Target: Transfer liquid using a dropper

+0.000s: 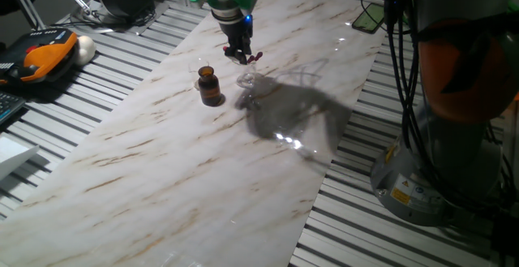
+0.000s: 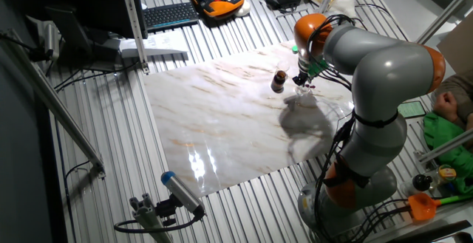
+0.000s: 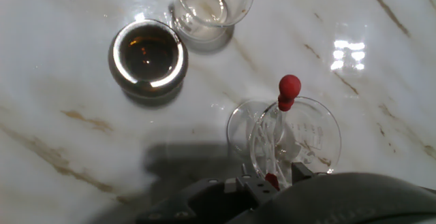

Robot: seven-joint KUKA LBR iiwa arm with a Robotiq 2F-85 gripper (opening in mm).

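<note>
In the hand view, a clear beaker (image 3: pixel 320 132) stands on the marble board and holds thin clear droppers. One dropper (image 3: pixel 289 88) leans in it with its red bulb up. My gripper (image 3: pixel 274 176) is right above the beaker, with its fingers close on the small red bulb of another dropper (image 3: pixel 272 181). An open brown bottle (image 3: pixel 148 55) stands to the left, and a second clear beaker (image 3: pixel 212 6) stands behind it. In one fixed view, the gripper (image 1: pixel 238 55) hangs just above the beaker (image 1: pixel 247 80), beside the bottle (image 1: pixel 209 86).
The marble board (image 1: pixel 162 161) lies on a slatted metal table. An orange handset (image 1: pixel 36 56) and cables lie at the far left. The arm's base (image 1: pixel 454 121) stands to the right of the board. A keyboard (image 2: pixel 170 14) lies beyond the board in the other fixed view.
</note>
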